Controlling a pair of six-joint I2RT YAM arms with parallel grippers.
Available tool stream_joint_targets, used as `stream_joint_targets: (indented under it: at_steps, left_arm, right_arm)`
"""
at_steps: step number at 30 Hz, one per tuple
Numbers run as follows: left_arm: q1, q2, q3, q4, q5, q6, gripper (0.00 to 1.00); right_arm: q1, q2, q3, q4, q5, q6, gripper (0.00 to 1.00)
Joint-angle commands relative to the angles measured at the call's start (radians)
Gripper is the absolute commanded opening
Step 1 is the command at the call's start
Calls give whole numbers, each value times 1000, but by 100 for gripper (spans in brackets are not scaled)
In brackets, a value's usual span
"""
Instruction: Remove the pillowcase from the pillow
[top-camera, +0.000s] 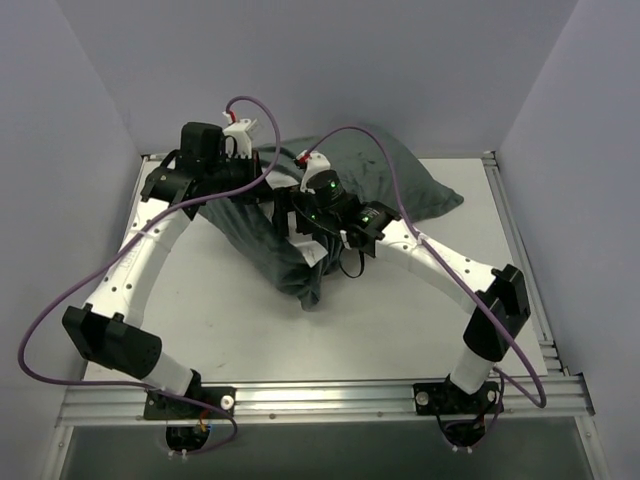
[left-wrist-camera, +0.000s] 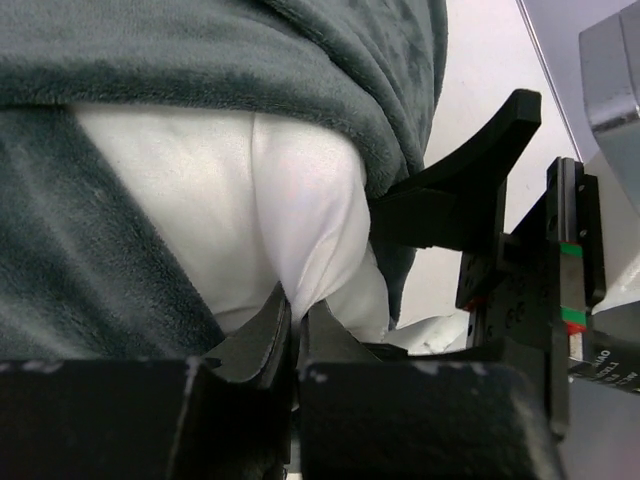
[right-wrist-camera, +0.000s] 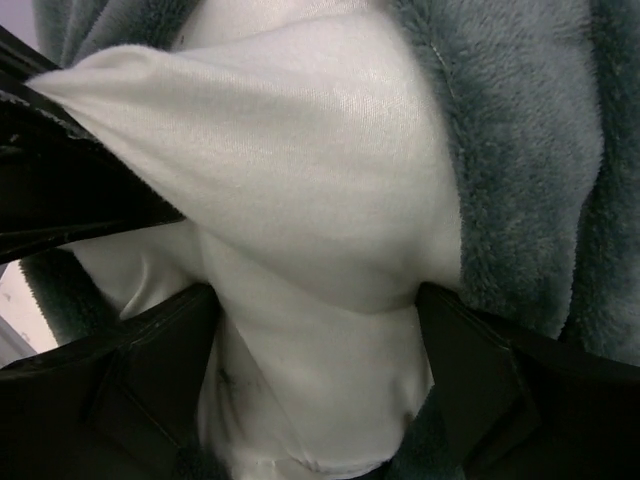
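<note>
The dark grey pillowcase (top-camera: 400, 175) lies bunched across the back of the table, its open end towards the arms. White pillow (left-wrist-camera: 250, 200) bulges out of that opening, with grey plush pillowcase (left-wrist-camera: 250, 50) around it. My left gripper (left-wrist-camera: 296, 305) is shut on a pinched fold of the pillow's white fabric. My right gripper (right-wrist-camera: 315, 330) stands open right beside it, its fingers wide apart, with a bulge of pillow (right-wrist-camera: 300, 180) between them and pillowcase (right-wrist-camera: 530, 150) at the right finger. Both grippers meet at the opening (top-camera: 295, 210).
The white table (top-camera: 400, 320) ends in a metal rail (top-camera: 320, 398) at the front and another rail (top-camera: 520, 250) on the right. Grey walls close in the left, back and right. Purple cables (top-camera: 380, 150) loop over both arms.
</note>
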Motion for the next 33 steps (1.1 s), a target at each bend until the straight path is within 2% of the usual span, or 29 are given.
stream_joint_targets:
  at_steps: [1, 4, 5, 8, 13, 14, 15, 18, 19, 20, 21, 25, 28, 30, 33]
  left_arm:
    - [-13, -43, 85, 203, 129, -77, 2]
    - [-12, -43, 101, 200, 132, -79, 2]
    - [-10, -42, 102, 200, 129, -79, 2]
    - [-9, -39, 101, 199, 126, -74, 2]
    - [-5, -43, 90, 173, 62, 4, 3]
    - [-5, -43, 91, 161, 36, 51, 12]
    - [-5, -45, 94, 130, 8, 73, 41]
    - [1, -57, 110, 79, -83, 151, 75]
    - [8, -61, 114, 65, -101, 165, 90]
    - [13, -74, 128, 40, -133, 186, 97]
    - [21, -81, 134, 27, -155, 196, 94]
    - [76, -124, 127, -60, -254, 232, 94]
    - [125, -157, 18, -120, -274, 277, 94]
    - [128, -190, -112, -90, -281, 286, 94]
    - [123, -189, -191, -33, -273, 256, 94]
  right_arm:
    - [9, 94, -7, -91, 82, 2, 79]
    - [-16, 126, 0, -82, 4, 15, 53]
    - [-16, 131, 3, -75, -5, 16, 37]
    - [-20, 136, 26, -53, -42, 16, 0]
    - [-63, 97, 42, 31, -137, 59, 0]
    - [-75, 90, 37, 62, -183, 77, 0]
    - [-101, 77, 32, 109, -200, 114, 0]
    - [-149, 85, 55, 175, -252, 149, 0]
    - [-157, 91, 63, 183, -260, 165, 0]
    - [-164, 97, 71, 191, -263, 171, 0]
    - [-171, 109, 87, 205, -266, 177, 0]
    - [-192, 143, 120, 254, -294, 243, 0]
    - [-191, 169, 155, 301, -314, 286, 0]
    - [-189, 191, 178, 327, -318, 326, 0]
    - [-172, 218, 230, 323, -300, 335, 0]
